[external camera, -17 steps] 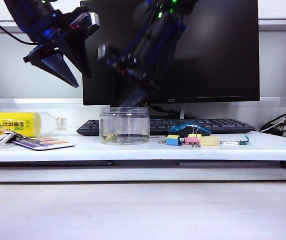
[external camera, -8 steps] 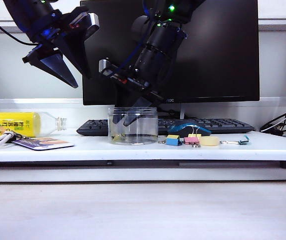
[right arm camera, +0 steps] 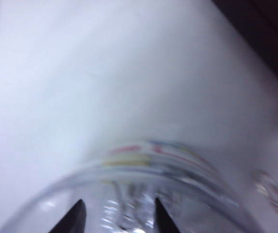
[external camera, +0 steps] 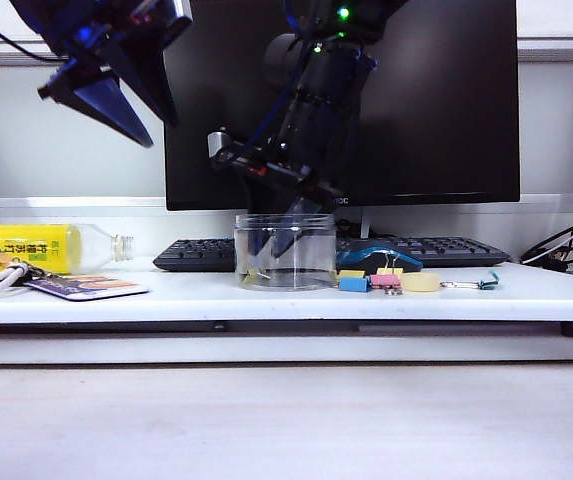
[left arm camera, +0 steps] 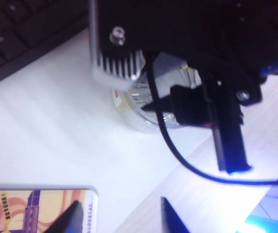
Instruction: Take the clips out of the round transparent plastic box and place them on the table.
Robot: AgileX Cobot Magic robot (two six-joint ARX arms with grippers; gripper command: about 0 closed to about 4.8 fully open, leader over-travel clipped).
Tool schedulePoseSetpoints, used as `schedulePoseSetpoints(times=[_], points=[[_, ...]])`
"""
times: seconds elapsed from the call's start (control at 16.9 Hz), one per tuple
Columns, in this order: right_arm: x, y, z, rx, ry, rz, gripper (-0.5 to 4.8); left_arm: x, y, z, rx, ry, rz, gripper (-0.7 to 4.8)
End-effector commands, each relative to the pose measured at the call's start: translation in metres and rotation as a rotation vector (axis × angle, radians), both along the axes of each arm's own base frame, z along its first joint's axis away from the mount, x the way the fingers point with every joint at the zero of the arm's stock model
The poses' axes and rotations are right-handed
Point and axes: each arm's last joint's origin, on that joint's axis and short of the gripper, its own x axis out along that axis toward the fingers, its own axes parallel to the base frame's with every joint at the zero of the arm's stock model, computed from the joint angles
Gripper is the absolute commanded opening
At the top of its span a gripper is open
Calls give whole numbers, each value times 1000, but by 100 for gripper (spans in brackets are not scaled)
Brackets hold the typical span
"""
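The round transparent plastic box [external camera: 286, 252] stands on the white table [external camera: 166, 300] in front of the keyboard. My right gripper [external camera: 284, 238] reaches down into it from above. In the right wrist view the right gripper [right arm camera: 117, 216] is open inside the box's rim [right arm camera: 143, 170], with blurred silver wire handles of the clips [right arm camera: 129, 208] between its fingers. A pale-yellow clip [external camera: 253, 272] shows at the box's bottom. My left gripper [external camera: 116, 105] hangs open and empty high at the upper left. In its own view the left gripper [left arm camera: 122, 213] looks down on the box [left arm camera: 143, 109] under the right arm.
Blue [external camera: 353, 283] and pink [external camera: 385, 281] clips, a tape roll [external camera: 420, 282] and a teal clip [external camera: 486, 282] lie right of the box. A blue mouse [external camera: 378, 258], keyboard [external camera: 191, 255] and monitor [external camera: 436, 100] stand behind. A yellow-label bottle [external camera: 36, 247] and card [external camera: 86, 287] lie left.
The box has slid right along the table, up against the blue clip, with my right gripper inside it. My left gripper has risen a little.
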Motion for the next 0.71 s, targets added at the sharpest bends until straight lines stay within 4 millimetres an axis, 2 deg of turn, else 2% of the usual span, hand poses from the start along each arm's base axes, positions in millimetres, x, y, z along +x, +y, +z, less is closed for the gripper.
schedulePoseSetpoints(times=[0.06, 0.24, 0.53, 0.71], points=[[0, -1, 12, -2, -26, -8, 180, -6, 2, 7, -11, -9, -2, 214], [-1, -1, 12, -18, -1, -6, 180, -10, 3, 9, -7, 3, -3, 214], [0, 0, -10, -68, 81, -1, 180, -18, 5, 17, -28, -14, -13, 214], [1, 2, -13, -69, 80, -1, 180, -24, 7, 25, -33, -40, -14, 213]])
